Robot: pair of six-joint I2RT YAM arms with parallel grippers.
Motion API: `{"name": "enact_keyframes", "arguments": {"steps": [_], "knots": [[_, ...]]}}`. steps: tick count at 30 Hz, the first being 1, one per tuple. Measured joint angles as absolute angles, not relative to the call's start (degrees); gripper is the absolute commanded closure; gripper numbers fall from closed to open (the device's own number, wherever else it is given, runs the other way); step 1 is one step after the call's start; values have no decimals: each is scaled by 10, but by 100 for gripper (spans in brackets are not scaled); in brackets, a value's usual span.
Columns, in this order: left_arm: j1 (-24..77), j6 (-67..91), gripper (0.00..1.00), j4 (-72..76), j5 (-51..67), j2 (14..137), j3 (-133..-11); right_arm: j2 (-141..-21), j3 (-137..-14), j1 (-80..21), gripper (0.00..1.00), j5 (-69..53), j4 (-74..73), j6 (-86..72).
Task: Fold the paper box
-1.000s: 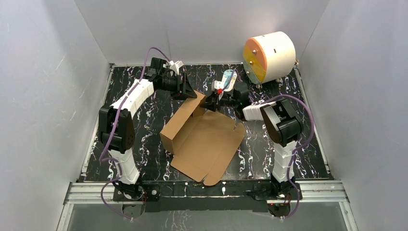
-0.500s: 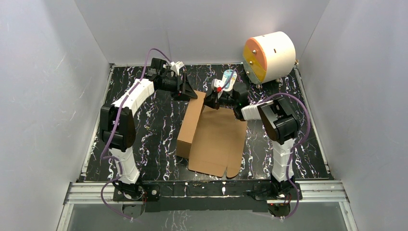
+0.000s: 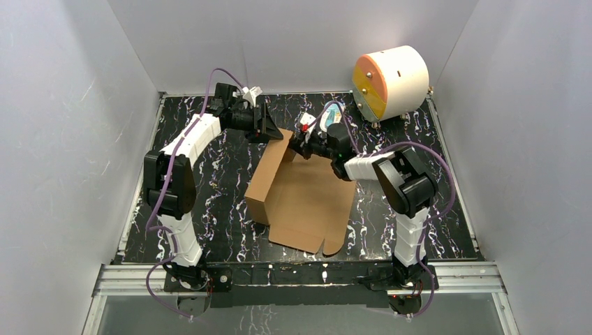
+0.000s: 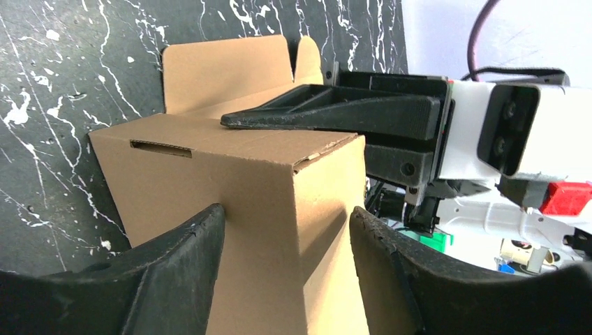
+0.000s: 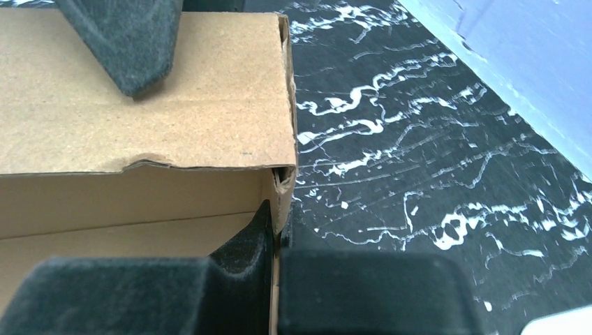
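Having closed since before, right gripper pinches paper box wall

We see the paper box in plain brown cardboard, matt, faintly fibrous, rough at its cut edges, the desk smooth black with white marbling, slightly glossy, fingers of the left hand and right hand in matt, grainy black plastic.

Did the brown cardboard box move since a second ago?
Yes. The brown cardboard box swung round: its near flap end now lies further right, closer to the right arm's base.
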State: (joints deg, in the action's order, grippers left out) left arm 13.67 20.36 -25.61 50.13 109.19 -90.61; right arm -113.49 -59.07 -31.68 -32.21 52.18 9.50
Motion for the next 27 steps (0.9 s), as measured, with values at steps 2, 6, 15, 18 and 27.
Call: {"name": "enact_keyframes", "arguments": {"steps": [2, 6, 15, 18, 27], "knots": [[136, 204, 36, -252, 495, 1092, -906, -1123, -586, -328, 100, -278, 502, 95], [136, 205, 36, -243, 485, 1092, -906, -1094, -578, -351, 100, -190, 460, 91], [137, 218, 36, -208, 479, 1088, -893, -1068, -571, -398, 100, -8, 416, 52], [137, 221, 36, -191, 474, 1081, -881, -1068, -571, -414, 98, 45, 415, 33], [142, 226, 35, -167, 456, 1070, -866, -1074, -565, -454, 94, 167, 437, 30]]}}
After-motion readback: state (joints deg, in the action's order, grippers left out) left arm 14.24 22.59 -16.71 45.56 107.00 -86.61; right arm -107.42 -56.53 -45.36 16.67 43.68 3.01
